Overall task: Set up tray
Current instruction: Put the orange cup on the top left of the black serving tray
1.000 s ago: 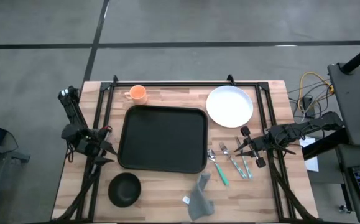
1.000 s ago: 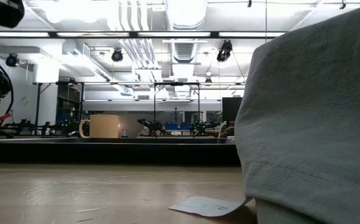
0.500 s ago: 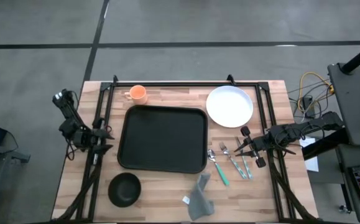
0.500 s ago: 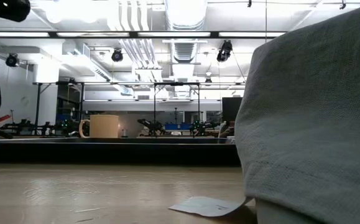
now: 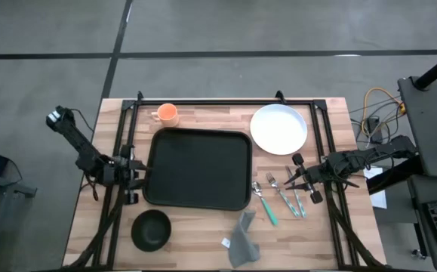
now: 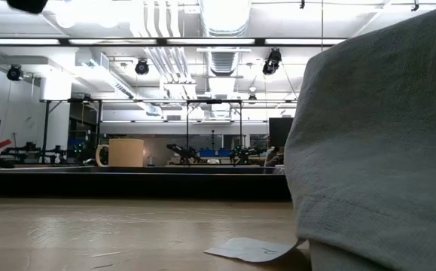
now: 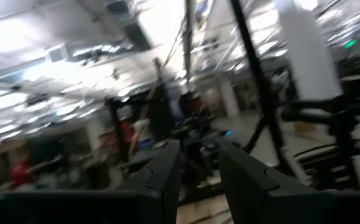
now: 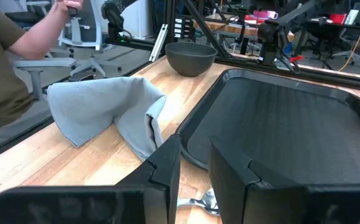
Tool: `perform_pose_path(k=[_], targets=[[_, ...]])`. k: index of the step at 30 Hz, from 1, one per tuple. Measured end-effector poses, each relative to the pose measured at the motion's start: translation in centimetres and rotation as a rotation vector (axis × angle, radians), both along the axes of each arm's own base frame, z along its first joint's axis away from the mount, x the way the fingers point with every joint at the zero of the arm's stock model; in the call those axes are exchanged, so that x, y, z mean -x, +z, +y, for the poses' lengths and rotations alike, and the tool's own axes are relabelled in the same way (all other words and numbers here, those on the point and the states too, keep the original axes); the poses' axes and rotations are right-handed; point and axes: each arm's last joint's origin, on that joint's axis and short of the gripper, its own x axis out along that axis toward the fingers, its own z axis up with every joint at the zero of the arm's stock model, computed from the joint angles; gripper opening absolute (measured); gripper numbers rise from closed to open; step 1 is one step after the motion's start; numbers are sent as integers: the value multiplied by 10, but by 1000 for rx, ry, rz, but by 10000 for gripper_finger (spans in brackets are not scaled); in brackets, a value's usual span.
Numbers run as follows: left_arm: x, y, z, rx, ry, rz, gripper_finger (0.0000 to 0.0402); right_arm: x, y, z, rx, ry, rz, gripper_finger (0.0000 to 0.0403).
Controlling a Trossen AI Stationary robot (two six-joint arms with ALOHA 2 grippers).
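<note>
Your tray [image 5: 197, 168] sits in the middle of the high view and is bare, so judge the setup as barely begun. Everything that might go on it lies around it on the table [image 5: 331, 227]: the orange cup [image 5: 167, 114] just above its upper left corner, the white plate [image 5: 278, 128] off its upper right corner, the black bowl [image 5: 151, 229] below its lower left corner, the grey napkin [image 5: 241, 239] under its lower edge, and the cutlery [image 5: 278, 198] just right of its lower right corner.

The left gripper [image 5: 136, 174] is at the tray's left edge, in the left middle of the high view; it is well above the rim, not touching it. In its wrist view the fingers [image 7: 167, 174] stand parted with nothing between them (the background there is too smeared to place it further). The right gripper [image 5: 295, 180] waits over the cutlery at centre right, its fingers [image 8: 165, 163] also apart and holding nothing. All the placing is still left to do.
</note>
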Motion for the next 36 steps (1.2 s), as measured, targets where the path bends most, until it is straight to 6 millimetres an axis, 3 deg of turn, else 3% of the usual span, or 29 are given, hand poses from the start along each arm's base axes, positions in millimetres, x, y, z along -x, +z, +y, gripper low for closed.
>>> perform_pose_path(k=[3,11,18,28,36], targets=[[-16,10,-9,-8,120,67,91,0,0,0,0,0,0,68],[-50,31,-29,40,672,259,91,0,0,0,0,0,0,68],[-60,38,-29,68,720,257,91,0,0,0,0,0,0,68],[-46,27,9,184,825,207,91,0,0,0,0,0,0,68],[-30,22,22,232,829,177,91,0,0,0,0,0,0,68]])
